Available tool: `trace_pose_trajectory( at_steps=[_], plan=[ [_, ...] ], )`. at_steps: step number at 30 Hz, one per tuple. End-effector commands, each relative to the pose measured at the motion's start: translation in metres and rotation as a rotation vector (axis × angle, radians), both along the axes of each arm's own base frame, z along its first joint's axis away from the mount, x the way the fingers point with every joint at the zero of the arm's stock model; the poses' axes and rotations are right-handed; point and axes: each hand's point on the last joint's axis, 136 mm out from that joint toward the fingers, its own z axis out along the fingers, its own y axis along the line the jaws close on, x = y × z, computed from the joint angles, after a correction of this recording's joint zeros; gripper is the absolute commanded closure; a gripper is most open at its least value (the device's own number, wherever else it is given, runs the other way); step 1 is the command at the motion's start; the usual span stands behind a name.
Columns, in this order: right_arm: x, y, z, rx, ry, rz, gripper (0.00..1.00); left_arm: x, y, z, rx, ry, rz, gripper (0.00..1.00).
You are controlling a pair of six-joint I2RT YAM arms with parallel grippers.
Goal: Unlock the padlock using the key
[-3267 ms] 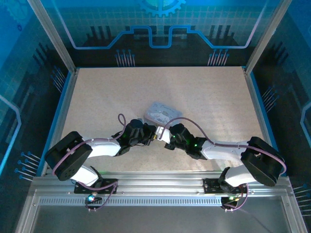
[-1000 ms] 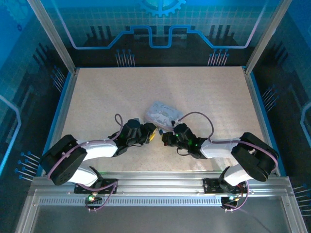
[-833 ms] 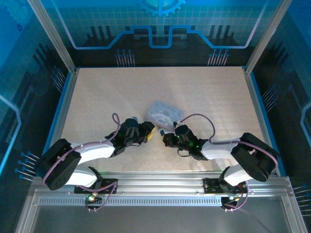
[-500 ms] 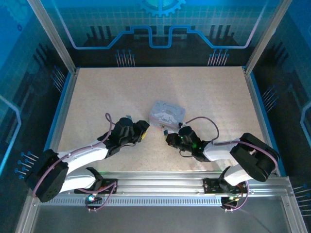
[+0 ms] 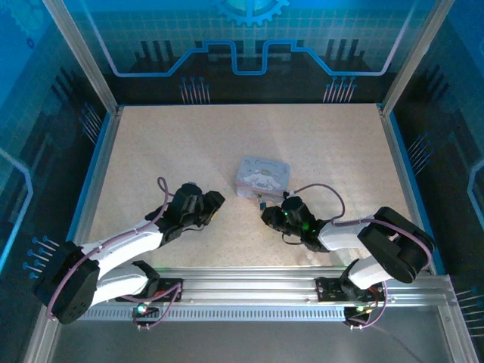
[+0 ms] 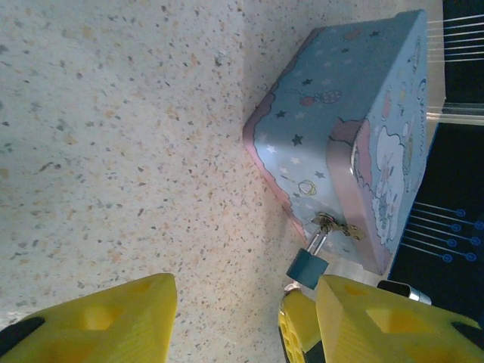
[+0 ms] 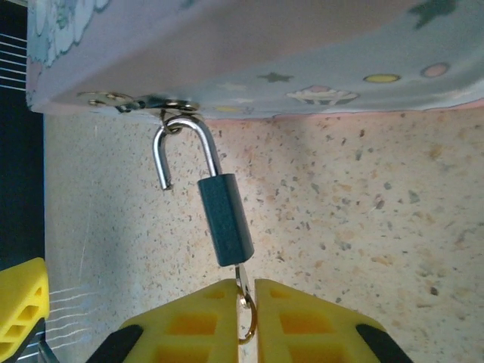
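Note:
The padlock, a small dark block, hangs by its metal shackle from the hasp of the silver-grey cartoon tin. One leg of the shackle stands free of the body. The key sticks out of the padlock's bottom with its ring. My right gripper is shut on it, with only a thin slit between the yellow fingers. In the top view the right gripper sits just in front of the tin. My left gripper stands open and empty, back from the padlock and to its left.
The tin lies flat near the middle of the speckled table. Blue rails and glass walls border the table. A finger of the right gripper shows beside the left gripper's right finger. Bare tabletop lies to the left and behind the tin.
My left gripper has drawn back to the left, away from the padlock and tin. The tin has turned and settled squarer. The right gripper has shifted slightly right, staying at the padlock.

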Motion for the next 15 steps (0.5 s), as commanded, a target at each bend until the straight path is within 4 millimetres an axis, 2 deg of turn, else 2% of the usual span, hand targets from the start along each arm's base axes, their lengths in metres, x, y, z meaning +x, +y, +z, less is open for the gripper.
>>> trace_pose_trajectory(
  at_steps=[1,4,9,15],
  plan=[
    [-0.003,-0.015,-0.009,-0.035,0.024,-0.039,0.85,0.001,0.006,0.005,0.029,-0.019,-0.004,0.47],
    [-0.004,-0.021,-0.008,-0.049,0.024,-0.054,0.81,0.001,0.007,0.007,0.035,-0.025,-0.005,0.46],
    [-0.003,-0.030,-0.002,-0.081,0.007,-0.067,0.76,0.005,0.009,0.012,0.058,-0.033,-0.026,0.38],
    [0.003,-0.040,0.016,-0.143,-0.044,-0.037,0.71,0.014,0.010,0.022,0.106,-0.037,-0.084,0.25]
  ],
)
